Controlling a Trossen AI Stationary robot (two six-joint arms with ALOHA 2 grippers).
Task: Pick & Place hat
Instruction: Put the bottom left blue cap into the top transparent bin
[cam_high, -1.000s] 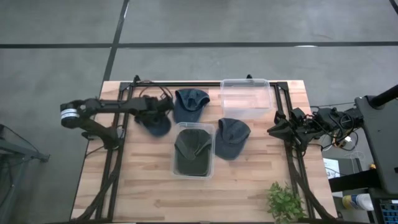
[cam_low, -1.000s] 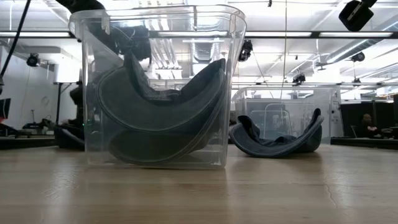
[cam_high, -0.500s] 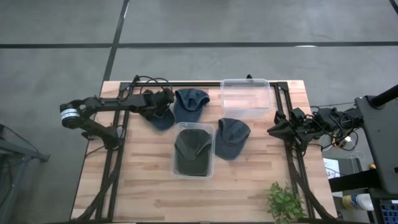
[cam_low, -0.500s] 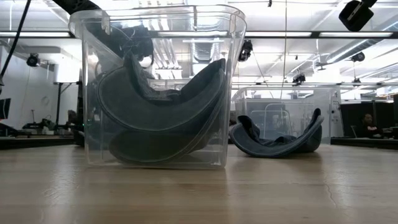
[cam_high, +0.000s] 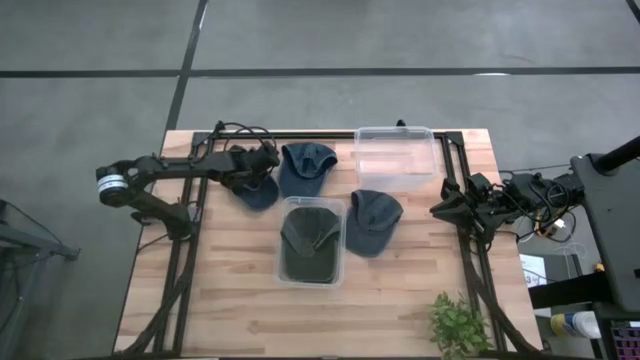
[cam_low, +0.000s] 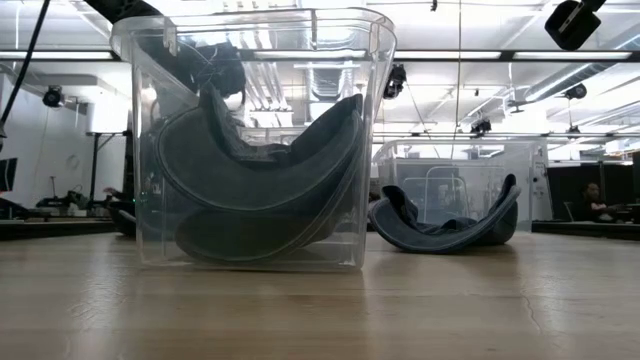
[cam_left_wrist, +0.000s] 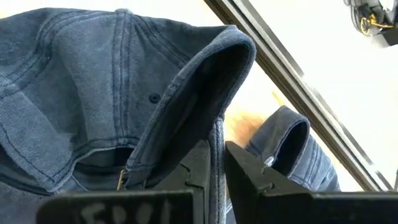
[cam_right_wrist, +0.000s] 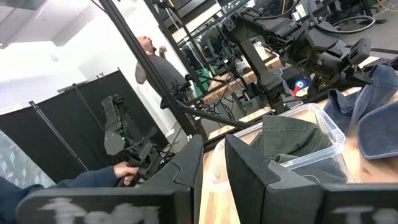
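a light wooden plank table stands on a grey concrete floor crossed by dark seams, with a black frame running around the table's far edge and sides. near the table's middle a clear bin holds a dark green hat; a second clear bin sits toward the far right corner. three blue hats lie on the bare wood: one just right of the filled bin, one beyond it, and a darker blue hat to the left. the left end effector sits at that darker hat's far edge, its fingers nearly together with the edge of the crown pinched between them. the right end effector waits at the table's right edge, fingers a narrow gap apart and holding nothing. a small green plant stands at the near right corner. across the table the room shows ceiling strip lights, black partition screens, other robot rigs and a person standing.
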